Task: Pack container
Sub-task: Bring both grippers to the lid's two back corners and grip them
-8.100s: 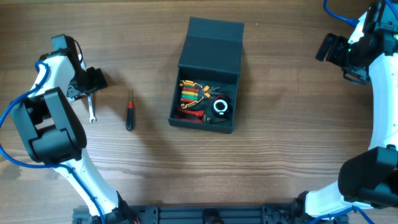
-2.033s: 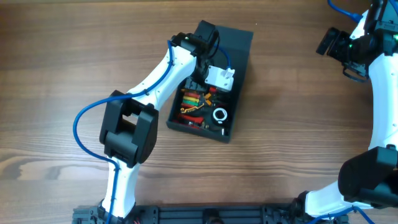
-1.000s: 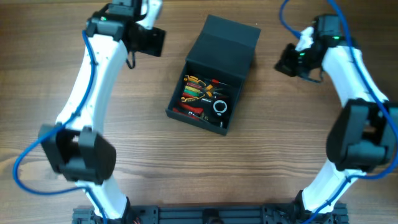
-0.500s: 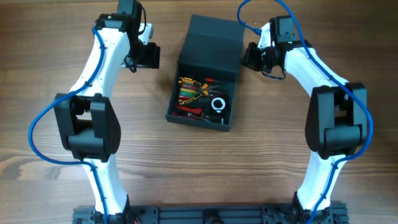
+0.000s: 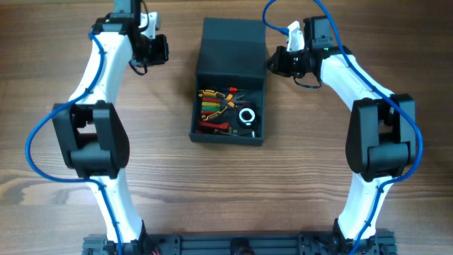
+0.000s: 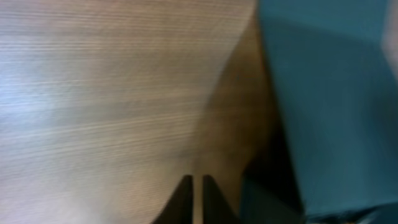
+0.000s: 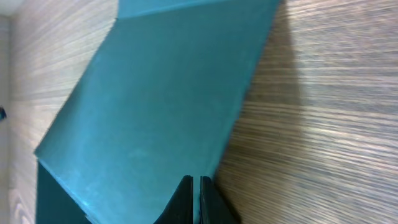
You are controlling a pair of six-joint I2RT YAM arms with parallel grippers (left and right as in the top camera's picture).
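Trouble could start at the lid (image 5: 232,44). The container (image 5: 226,136) sits in the middle of the bench (image 5: 212,198), open, with tools (image 5: 225,110) inside and the lid flipped back. Your right fingers (image 7: 188,194) are closed on nothing, right next to the lid's edge. Your left fingers (image 6: 188,194) are closed and empty too, off to the other side. If you push the lid from one side only, the box may slide or turn. A tool poking up could stop the lid from closing.
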